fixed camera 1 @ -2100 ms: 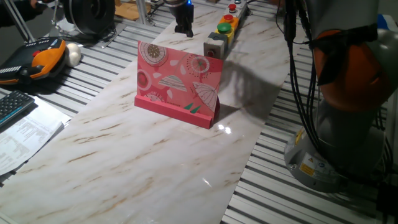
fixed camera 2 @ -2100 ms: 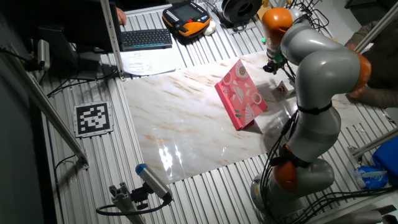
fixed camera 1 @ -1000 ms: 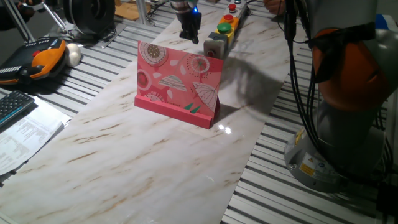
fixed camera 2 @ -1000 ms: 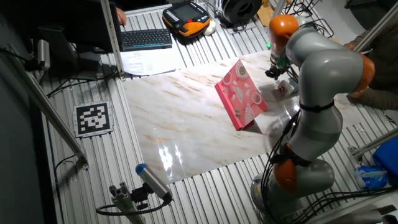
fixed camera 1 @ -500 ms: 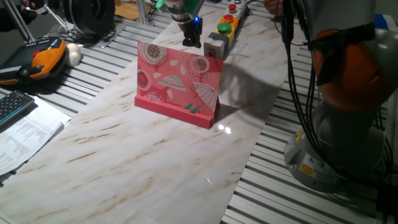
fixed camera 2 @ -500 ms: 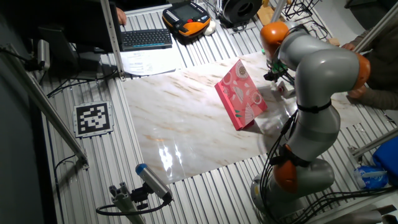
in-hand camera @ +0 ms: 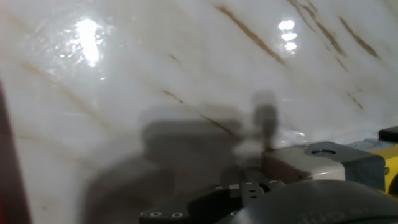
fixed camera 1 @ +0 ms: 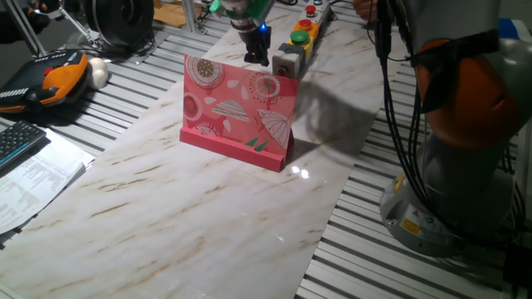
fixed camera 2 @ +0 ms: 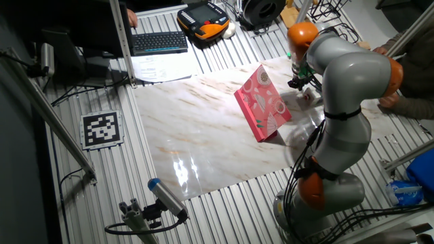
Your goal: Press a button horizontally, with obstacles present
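The button's small light-grey box (fixed camera 1: 287, 60) stands on the marble table behind the pink card, at the near end of a row of boxes. The button itself is a small round spot on the box's front. My gripper (fixed camera 1: 256, 53) hangs low just left of that box, close to its side; whether it touches is unclear. From the other side, the gripper (fixed camera 2: 298, 82) sits beside the box (fixed camera 2: 308, 96). The hand view shows a blurred gripper (in-hand camera: 263, 127) reaching toward the grey box (in-hand camera: 329, 162). The obstacle, an upright pink patterned card (fixed camera 1: 239, 110), stands in front of both.
Yellow boxes with a green dome (fixed camera 1: 300, 37) and a red dome (fixed camera 1: 310, 12) line up behind the grey box. A keyboard (fixed camera 1: 21, 141), papers and an orange-black pendant (fixed camera 1: 58, 76) lie left of the marble table (fixed camera 1: 191, 216). The arm's base (fixed camera 1: 453, 141) stands at the right.
Over two seconds the gripper came down and rightward from the table's far end to the grey box's side. In the last half second it has hardly moved.
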Action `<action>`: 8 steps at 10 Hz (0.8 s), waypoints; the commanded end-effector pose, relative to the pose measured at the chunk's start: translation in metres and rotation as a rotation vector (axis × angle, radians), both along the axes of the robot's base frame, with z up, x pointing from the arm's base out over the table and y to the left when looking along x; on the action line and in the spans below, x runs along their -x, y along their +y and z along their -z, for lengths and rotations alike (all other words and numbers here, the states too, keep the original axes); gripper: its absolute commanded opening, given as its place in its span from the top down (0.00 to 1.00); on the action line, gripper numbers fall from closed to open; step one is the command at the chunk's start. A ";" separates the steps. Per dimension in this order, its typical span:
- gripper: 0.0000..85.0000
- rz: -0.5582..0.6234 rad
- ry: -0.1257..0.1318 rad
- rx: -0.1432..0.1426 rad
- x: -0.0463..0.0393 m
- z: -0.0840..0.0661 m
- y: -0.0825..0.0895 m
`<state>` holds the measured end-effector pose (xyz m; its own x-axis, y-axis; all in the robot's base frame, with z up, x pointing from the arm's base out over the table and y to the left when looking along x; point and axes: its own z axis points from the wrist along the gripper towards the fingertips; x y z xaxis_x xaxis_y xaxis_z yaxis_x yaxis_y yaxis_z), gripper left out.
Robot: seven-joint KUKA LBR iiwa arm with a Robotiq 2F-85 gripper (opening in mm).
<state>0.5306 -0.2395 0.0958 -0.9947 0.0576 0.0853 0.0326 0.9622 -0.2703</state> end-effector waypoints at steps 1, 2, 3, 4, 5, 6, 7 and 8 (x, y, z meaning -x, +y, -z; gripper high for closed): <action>1.00 0.006 -0.001 0.006 0.0004 -0.001 0.004; 1.00 0.010 -0.013 0.016 0.0005 -0.001 0.006; 1.00 0.014 -0.027 -0.003 0.0005 -0.001 0.006; 1.00 0.011 -0.016 -0.013 0.0005 -0.001 0.006; 1.00 0.016 0.003 -0.025 0.0005 -0.001 0.006; 1.00 0.023 -0.002 -0.026 0.0005 -0.001 0.006; 1.00 0.027 -0.029 -0.077 0.0005 -0.001 0.006; 1.00 0.032 -0.030 -0.080 0.0005 -0.001 0.006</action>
